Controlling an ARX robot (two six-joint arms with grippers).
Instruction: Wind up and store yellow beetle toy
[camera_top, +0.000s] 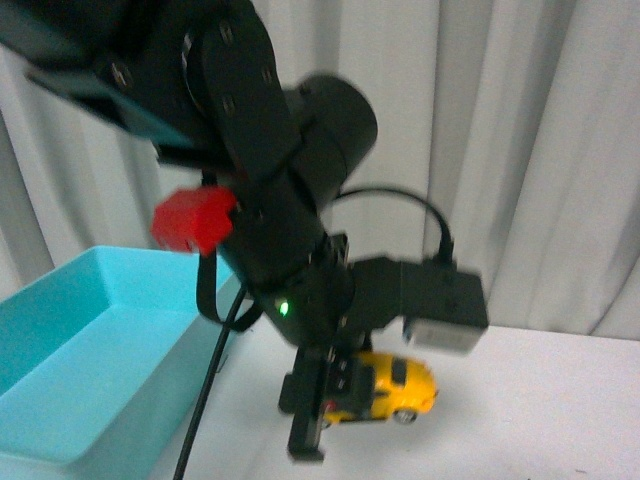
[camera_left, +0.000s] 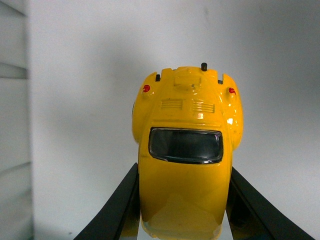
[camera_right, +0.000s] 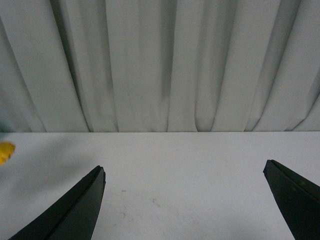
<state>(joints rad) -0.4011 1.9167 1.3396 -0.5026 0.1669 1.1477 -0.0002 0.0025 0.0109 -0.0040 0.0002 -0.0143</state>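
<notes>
The yellow beetle toy (camera_top: 398, 387) is a small rounded yellow car with dark windows, low over the white table, just right of the blue bin. My left gripper (camera_top: 322, 400) is shut on it, one black finger on each side of the body. In the left wrist view the toy (camera_left: 186, 150) fills the middle, its dark window and red lights showing, with the fingers (camera_left: 117, 210) against its sides. My right gripper (camera_right: 185, 172) is open and empty over the bare table; a yellow sliver of the toy (camera_right: 5, 151) shows at the frame edge.
A light blue open bin (camera_top: 90, 350) stands at the left on the white table (camera_top: 540, 410). Grey curtains (camera_top: 520, 150) hang behind. The left arm's black body and a red part (camera_top: 195, 218) fill the upper left of the front view.
</notes>
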